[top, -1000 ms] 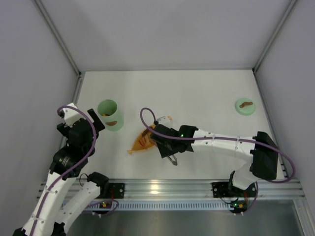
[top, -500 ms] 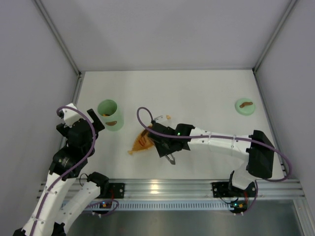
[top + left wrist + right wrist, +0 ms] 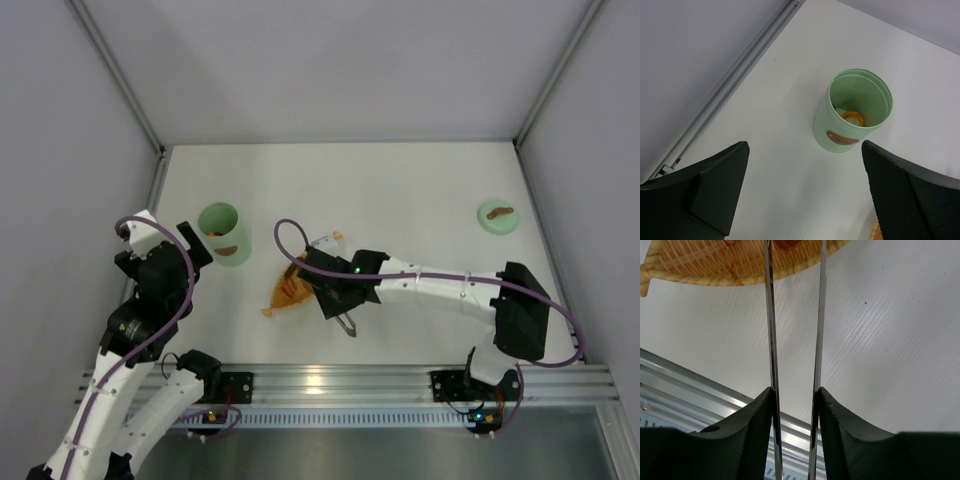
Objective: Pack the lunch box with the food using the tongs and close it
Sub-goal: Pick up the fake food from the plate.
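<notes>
Counting one mint-green tub [image 3: 224, 233], one matching lid [image 3: 498, 216] lying well to the tub's right, one orange leaf-shaped tray [image 3: 280, 296] sitting near the tub, one pair of tongs [image 3: 769, 320], and one food piece [image 3: 853, 117] showing inside the tub.

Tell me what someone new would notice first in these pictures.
The right gripper clamps long silver tongs, their tips reaching over the woven orange tray left of centre, near the front. Further left stands the open mint-green tub with an orange piece inside, while its lid lies far off on the right.
</notes>
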